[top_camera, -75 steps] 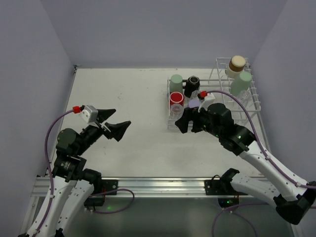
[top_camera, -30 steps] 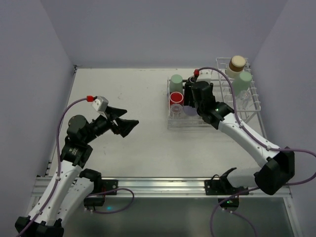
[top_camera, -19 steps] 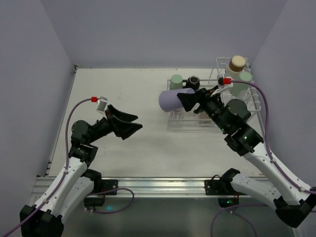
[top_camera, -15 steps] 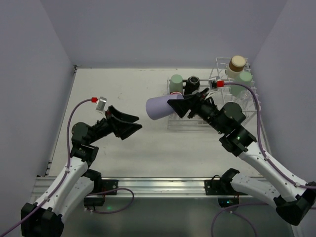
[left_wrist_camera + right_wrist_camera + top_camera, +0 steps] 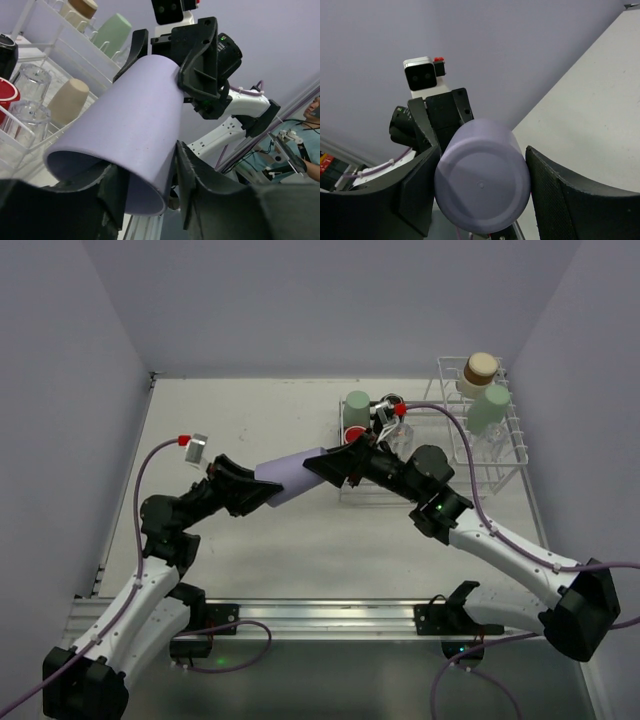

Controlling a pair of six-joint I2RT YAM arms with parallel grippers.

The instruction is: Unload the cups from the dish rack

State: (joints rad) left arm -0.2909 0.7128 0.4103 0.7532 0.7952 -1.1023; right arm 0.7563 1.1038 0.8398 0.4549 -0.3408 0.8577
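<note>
The purple cup (image 5: 288, 480) is held up in the air between both arms, left of the rack (image 5: 441, 375). Its bottom end is clamped by the right pincer (image 5: 316, 463). The left pincer (image 5: 262, 490) is spread apart around the rim, not yet tight. The cup is judged light, stiff and smooth, and is best gripped on its sides.

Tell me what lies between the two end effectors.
The lavender tumbler bridges them: the right end effector grips its closed base, and the left end effector straddles its open rim. This is clearest in the top external view.
</note>
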